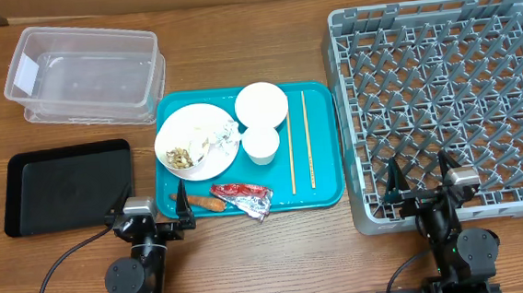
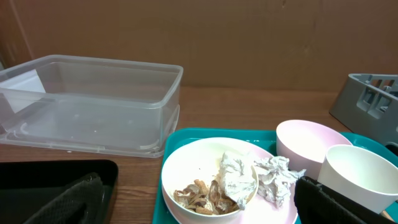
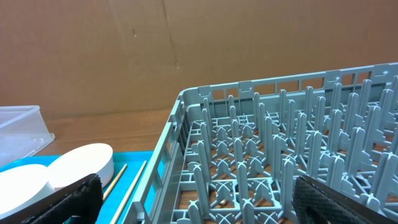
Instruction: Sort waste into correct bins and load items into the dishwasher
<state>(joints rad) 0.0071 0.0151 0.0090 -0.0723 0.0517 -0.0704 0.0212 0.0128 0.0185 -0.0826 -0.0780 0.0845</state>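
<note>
On the teal tray [image 1: 325, 190] lies a white plate [image 1: 196, 140] carrying crumpled tissue [image 1: 216, 134] and brown food scraps [image 1: 181, 157]; the left wrist view shows the scraps [image 2: 202, 194] inside a bowl [image 2: 186, 165] on that plate. Beside it are a white bowl [image 1: 260, 105], a small cup [image 1: 261, 145], two chopsticks [image 1: 290, 144], a red-and-silver wrapper [image 1: 242, 196] and a carrot piece [image 1: 201, 204]. My left gripper [image 1: 148, 210] is open at the tray's near left corner. My right gripper [image 1: 421, 180] is open over the grey dish rack's [image 1: 452, 96] near edge. Both hold nothing.
A clear plastic tub [image 1: 86, 76] stands at the back left. A shallow black tray [image 1: 66, 186] lies in front of it, left of the teal tray. The dish rack fills the right side, its pegs [image 3: 273, 143] upright. Brown cardboard backs the table.
</note>
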